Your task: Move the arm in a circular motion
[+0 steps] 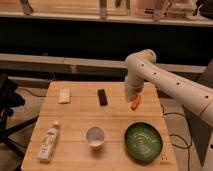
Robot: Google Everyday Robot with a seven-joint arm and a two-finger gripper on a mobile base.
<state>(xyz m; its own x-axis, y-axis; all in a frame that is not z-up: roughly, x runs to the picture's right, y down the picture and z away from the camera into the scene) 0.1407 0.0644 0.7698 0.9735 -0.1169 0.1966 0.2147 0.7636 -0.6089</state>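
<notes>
Over the rear right of the wooden table (75, 117), in the camera view: spotted the main risk right under the gripper (133, 96), a small orange object (135, 104), maybe a carrot, touching or somewhere below the tip. Couldn't tell whether carried or lying on the boards. If lying, would likely get knocked toward the table's edge by a low circle. If carried, could get flung off on a fast one. Couldn't tell the gripper's state either: wide, narrow, shut or clamped on something.

Also flagged the black bar-shaped object (102, 96) near the tip on its left, at about the same depth. Would sit below the path of a flat sweep at that height. Judged the green bowl (143, 141) and white cup (95, 136), nearer the camera, safe only with a small radius or a raised tip. Rated the white bottle (48, 142) lying at front left and the small white block (64, 95) at rear left as well apart, low concern.

As for the arm (170, 82): came in from the right edge, climbed up-left to a bent elbow above the table's rear edge, then dropped in a short segment to the tip. Looked cream-white, thick rounded tubes, small dark dots along the length. Saw a clear gap between tip and tabletop.
</notes>
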